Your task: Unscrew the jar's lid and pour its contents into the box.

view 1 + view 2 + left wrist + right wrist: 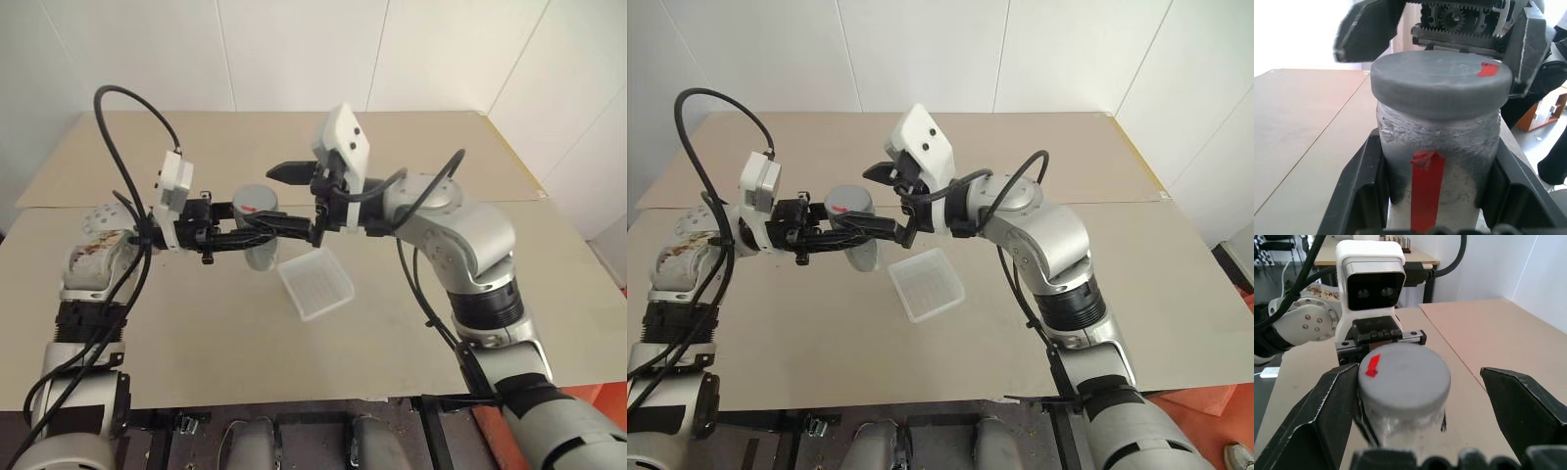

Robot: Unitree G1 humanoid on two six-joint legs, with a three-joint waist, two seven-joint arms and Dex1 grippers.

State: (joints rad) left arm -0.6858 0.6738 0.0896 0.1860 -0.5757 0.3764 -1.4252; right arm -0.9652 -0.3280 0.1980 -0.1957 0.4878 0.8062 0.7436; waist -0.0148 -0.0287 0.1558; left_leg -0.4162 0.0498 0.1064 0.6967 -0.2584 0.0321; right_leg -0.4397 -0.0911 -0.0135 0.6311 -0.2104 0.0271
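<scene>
The jar (259,257) is a cloudy grey cylinder with a red stripe (1426,188), held upright above the table. My left gripper (282,231) is shut on its body, one black finger (1359,188) on each side. The grey lid (257,200) with its small red mark (1372,366) sits on the jar. My right gripper (1420,416) is open and straddles the lid. One of its fingers (1322,416) is close beside the lid's rim and the other (1523,401) stands well apart. The clear box (315,284) lies empty on the table just right of the jar. The contents are hidden behind the jar's cloudy wall.
Tan board (441,323) covers the table, with a seam (549,199) running across it behind the arms. Its front edge (294,401) is close to me. White walls (294,49) stand behind the far edge. An orange object (1215,401) is on the floor at the right.
</scene>
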